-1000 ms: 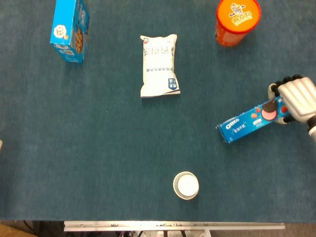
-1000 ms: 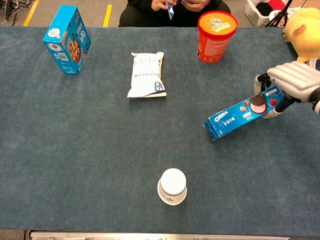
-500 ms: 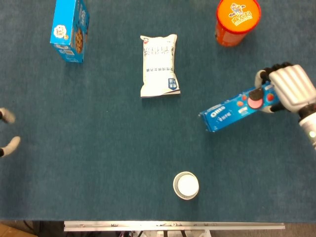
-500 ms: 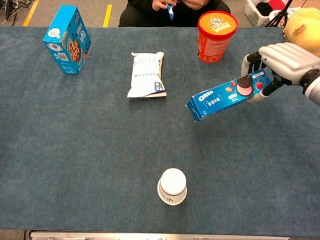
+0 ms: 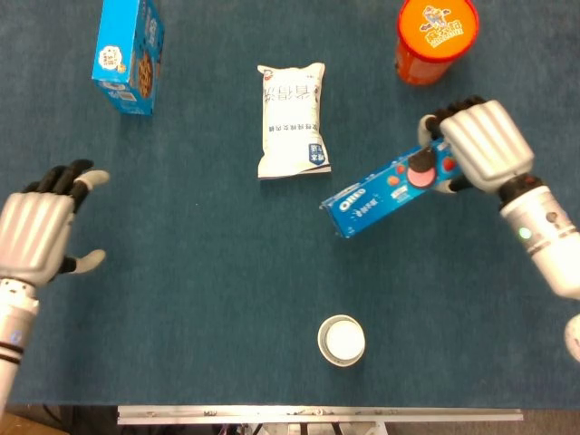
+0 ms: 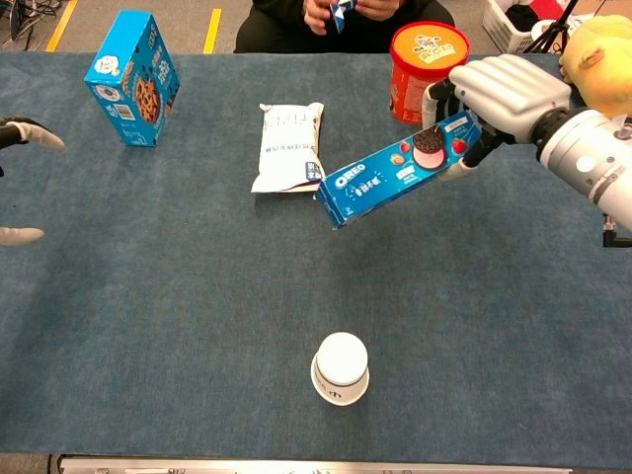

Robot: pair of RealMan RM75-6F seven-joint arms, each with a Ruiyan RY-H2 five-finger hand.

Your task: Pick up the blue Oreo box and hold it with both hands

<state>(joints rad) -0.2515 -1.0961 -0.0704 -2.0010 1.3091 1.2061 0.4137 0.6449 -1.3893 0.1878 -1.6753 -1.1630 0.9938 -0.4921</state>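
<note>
While the blue Oreo box (image 5: 390, 186) is gripped at its far end by the right hand (image 5: 480, 145), its fingers wrapped over the top edge and the thumb underneath, the box is carried clear of the table (image 5: 199, 290), as the chest view shows. Its long axis is laid roughly across the table, tilted so that the free end, the one printed with the brand name, hangs lower and points toward the robot's left. That free end lies well apart from the left hand (image 5: 36, 236), which is held over the left edge of the table with fingers spread and nothing in it; the box is therefore to be met from the left hand's right side, along the line of the long axis. Compared with a second ago, the box has been lifted higher and brought inward toward the middle of the table, now near the white snack bag (image 5: 292, 118), and the left hand, then out of sight, has been brought into view. A second grasp on the free end is judged to remain.
</note>
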